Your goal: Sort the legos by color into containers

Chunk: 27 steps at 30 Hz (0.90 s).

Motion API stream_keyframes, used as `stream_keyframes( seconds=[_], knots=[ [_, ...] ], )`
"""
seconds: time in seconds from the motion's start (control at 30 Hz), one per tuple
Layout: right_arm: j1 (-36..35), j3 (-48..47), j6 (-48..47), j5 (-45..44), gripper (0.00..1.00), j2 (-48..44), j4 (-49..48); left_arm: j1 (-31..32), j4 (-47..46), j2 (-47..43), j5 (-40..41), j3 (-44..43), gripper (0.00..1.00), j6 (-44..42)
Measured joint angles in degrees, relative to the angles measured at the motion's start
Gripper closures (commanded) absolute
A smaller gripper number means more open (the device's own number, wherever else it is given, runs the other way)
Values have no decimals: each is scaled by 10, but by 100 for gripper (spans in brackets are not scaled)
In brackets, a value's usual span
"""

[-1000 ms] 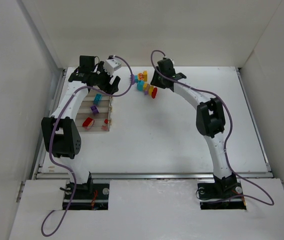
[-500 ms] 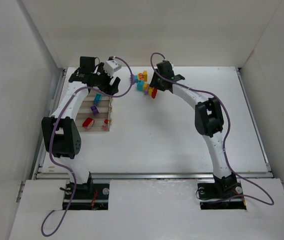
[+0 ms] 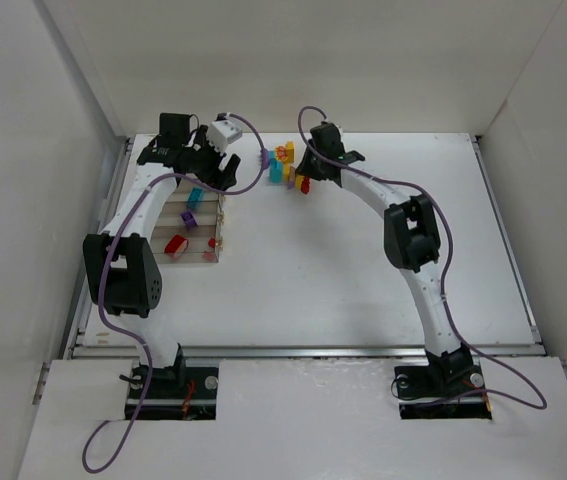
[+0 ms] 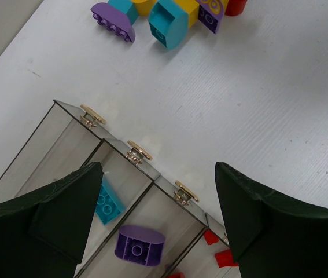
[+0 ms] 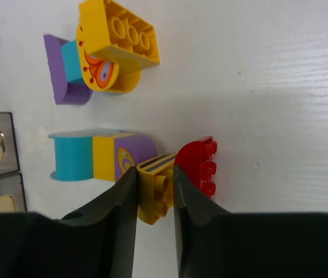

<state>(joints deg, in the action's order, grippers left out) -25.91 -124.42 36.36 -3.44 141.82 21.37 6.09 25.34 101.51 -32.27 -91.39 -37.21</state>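
Note:
Four joined clear bins (image 3: pixel 195 222) stand at the left; in the left wrist view (image 4: pixel 65 145) they hold a cyan brick (image 4: pixel 108 200), a purple brick (image 4: pixel 139 245) and red bricks (image 4: pixel 221 256). My left gripper (image 3: pixel 208 165) hovers open and empty over their far end. A cluster of loose legos (image 3: pixel 285 165) lies at the back centre. My right gripper (image 5: pixel 154 179) is shut on a yellow striped brick (image 5: pixel 155 188) in that cluster, beside a red brick (image 5: pixel 199 165) and a cyan-yellow-purple row (image 5: pixel 97 156). A large yellow brick (image 5: pixel 114 46) on purple and cyan pieces lies beyond.
White walls enclose the table at the back and both sides. The bins have gold clasps (image 4: pixel 137 153) on their right ends. A white camera block (image 3: pixel 226 130) with a purple cable sits on the left wrist.
My right gripper has moved left and down into the lego cluster and closed on the yellow striped brick. The left arm has not moved.

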Motion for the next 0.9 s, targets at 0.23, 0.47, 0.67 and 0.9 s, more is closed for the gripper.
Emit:
stream_keyframes(
  seconds=[0.23,0.47,0.67,0.9],
  knots=[
    [0,-3,-1,2,100,1,-9,0,-1,0,0,3,24,0],
    [0,23,-36,34,100,-7,-42,0,0,0,0,11,23,-5],
    [0,123,-94,78,100,-73,-54,10,15,0,0,28,0,-86],
    [-2,217,-148,133,100,-154,-54,63,36,6,16,37,0,-208]
  ],
)
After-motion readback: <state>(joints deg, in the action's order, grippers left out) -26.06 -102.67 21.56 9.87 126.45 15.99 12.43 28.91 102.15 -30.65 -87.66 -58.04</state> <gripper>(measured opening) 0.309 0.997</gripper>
